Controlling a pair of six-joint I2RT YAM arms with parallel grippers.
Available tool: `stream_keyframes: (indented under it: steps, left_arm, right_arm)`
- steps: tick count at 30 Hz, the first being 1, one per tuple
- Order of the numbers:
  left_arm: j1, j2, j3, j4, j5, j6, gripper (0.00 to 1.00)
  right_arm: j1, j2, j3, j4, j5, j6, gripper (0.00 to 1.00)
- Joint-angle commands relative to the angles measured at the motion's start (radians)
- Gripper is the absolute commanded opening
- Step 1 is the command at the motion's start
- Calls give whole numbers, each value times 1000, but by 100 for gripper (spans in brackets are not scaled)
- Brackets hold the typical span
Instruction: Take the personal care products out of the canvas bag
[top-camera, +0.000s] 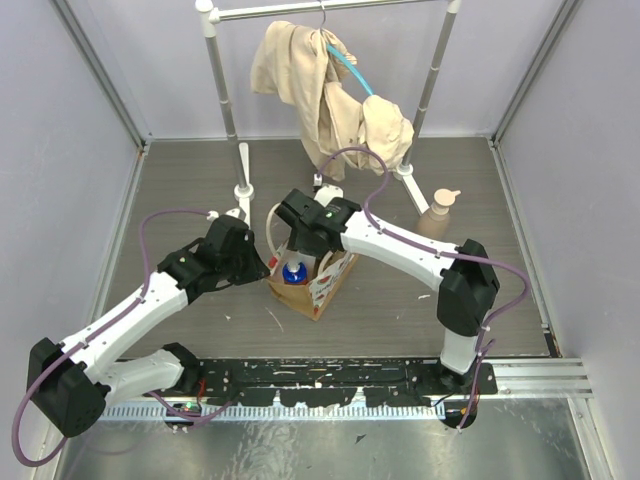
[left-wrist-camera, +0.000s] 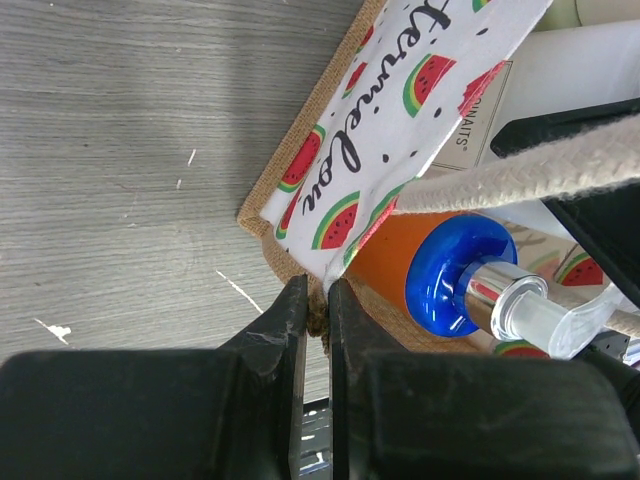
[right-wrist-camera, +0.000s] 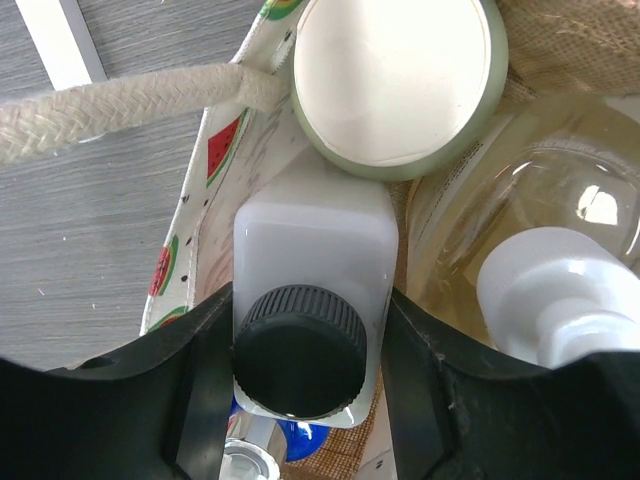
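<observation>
The canvas bag (top-camera: 332, 284) stands mid-table, its watermelon-print panel (left-wrist-camera: 345, 160) facing the left wrist view. My left gripper (left-wrist-camera: 318, 303) is shut on the bag's brown rim (left-wrist-camera: 318, 318). Beside it inside the bag lies an orange bottle with a blue cap (left-wrist-camera: 455, 272). My right gripper (right-wrist-camera: 308, 325) reaches into the bag, its fingers (right-wrist-camera: 205, 350) pressed on both sides of a white bottle with a black cap (right-wrist-camera: 312, 250). A cream-lidded jar (right-wrist-camera: 398, 75) and a clear amber bottle with a white pump (right-wrist-camera: 545, 285) sit next to it. The peach pump bottle (top-camera: 438, 212) stands outside on the table.
A clothes rack with a beige garment (top-camera: 325, 85) stands behind the bag, its feet (top-camera: 243, 190) close to the bag's far side. A cream rope handle (right-wrist-camera: 120, 105) crosses left of the right gripper. A black rail (top-camera: 330, 375) runs along the near edge.
</observation>
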Motion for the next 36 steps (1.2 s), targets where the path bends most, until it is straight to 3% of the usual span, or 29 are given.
stream_keyframes:
  steps: [1, 21, 36]
  left_arm:
    - [-2, 4, -28, -141, -10, 28, 16]
    - [-1, 11, -11, -157, -22, 27, 16]
    - [-2, 9, -6, -172, -32, 25, 16]
  right_arm:
    - [4, -1, 39, -90, 6, -26, 16]
    - [33, -300, 249, -45, 128, -282, 6]
    - [13, -430, 501, -226, 353, -382, 6]
